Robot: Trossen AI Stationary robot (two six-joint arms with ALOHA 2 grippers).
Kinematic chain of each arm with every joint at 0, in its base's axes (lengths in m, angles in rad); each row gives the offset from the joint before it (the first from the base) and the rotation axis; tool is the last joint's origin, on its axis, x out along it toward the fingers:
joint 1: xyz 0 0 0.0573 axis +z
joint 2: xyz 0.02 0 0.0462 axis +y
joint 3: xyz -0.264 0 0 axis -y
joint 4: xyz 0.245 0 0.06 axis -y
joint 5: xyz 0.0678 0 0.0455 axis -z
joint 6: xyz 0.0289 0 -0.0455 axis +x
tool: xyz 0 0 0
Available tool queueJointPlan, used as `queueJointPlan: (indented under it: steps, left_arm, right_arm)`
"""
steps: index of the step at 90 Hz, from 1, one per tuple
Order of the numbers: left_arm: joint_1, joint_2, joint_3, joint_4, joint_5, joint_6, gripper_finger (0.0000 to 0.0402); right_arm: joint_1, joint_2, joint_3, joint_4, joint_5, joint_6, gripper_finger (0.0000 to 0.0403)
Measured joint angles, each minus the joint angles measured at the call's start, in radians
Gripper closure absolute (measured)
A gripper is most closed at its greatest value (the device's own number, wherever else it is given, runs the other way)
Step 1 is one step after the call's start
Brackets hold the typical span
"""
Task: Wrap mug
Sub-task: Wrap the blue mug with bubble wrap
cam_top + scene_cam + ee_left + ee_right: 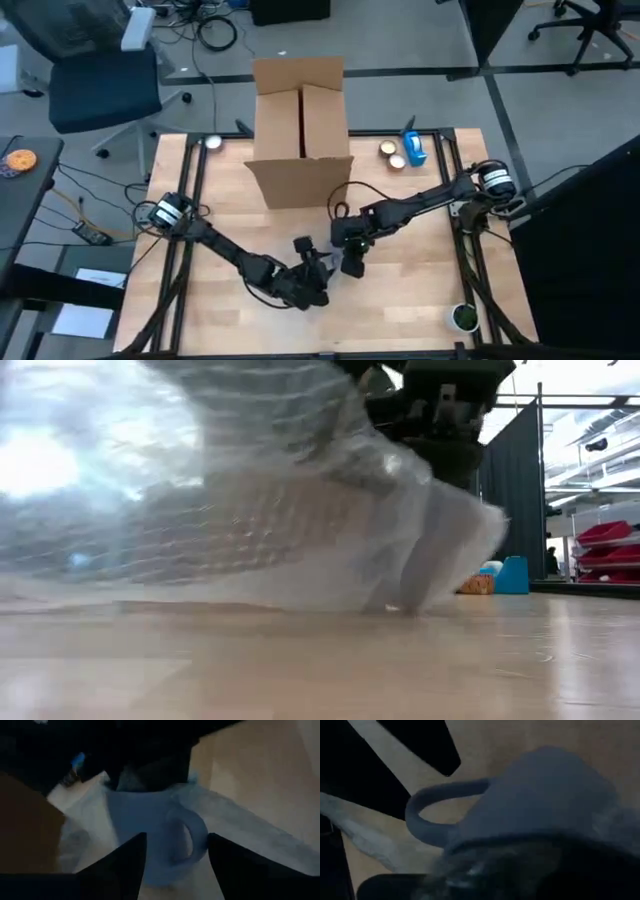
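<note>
A pale blue mug (155,835) stands upright on clear bubble wrap (250,510) near the table's front middle, its handle (192,835) toward my left wrist camera. Wrap rises around it (85,820). My left gripper (175,865) is open, level with the table, its fingertips near the mug's handle; whether they touch it, I cannot tell. My right gripper (352,262) comes down onto the mug's top and is shut there. In the high view both grippers hide the mug. My right gripper has the mug at its rim (150,787), coming from above with its fingers pointing down. Bubble wrap (470,867) is bunched at the rim by the fingers. The gripper's own body hides the exact place of contact, so the kind of hold does not show. The mug stands upright.
An open cardboard box (300,130) stands at the table's far middle. A tape roll (388,150) and a blue object (413,150) lie at the far right. A small green thing (463,318) sits at the near right corner. Bare wood lies left and right of the arms.
</note>
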State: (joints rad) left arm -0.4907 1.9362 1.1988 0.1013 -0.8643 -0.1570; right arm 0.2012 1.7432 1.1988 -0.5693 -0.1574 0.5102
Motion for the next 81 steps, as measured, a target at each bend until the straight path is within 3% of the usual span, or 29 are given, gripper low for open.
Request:
queueJointPlan:
  steps: [63,81]
  left_arm:
    - [0.021,0.0,-0.025,-0.005,0.033,0.051,0.0209]
    - [0.015,0.0,-0.024,-0.071,-0.044,0.04,0.0209]
  right_arm:
    - [-0.027,0.045,-0.003,0.028,0.029,0.02,0.0403]
    - [-0.024,0.036,0.012,-0.023,0.003,0.025,0.0403]
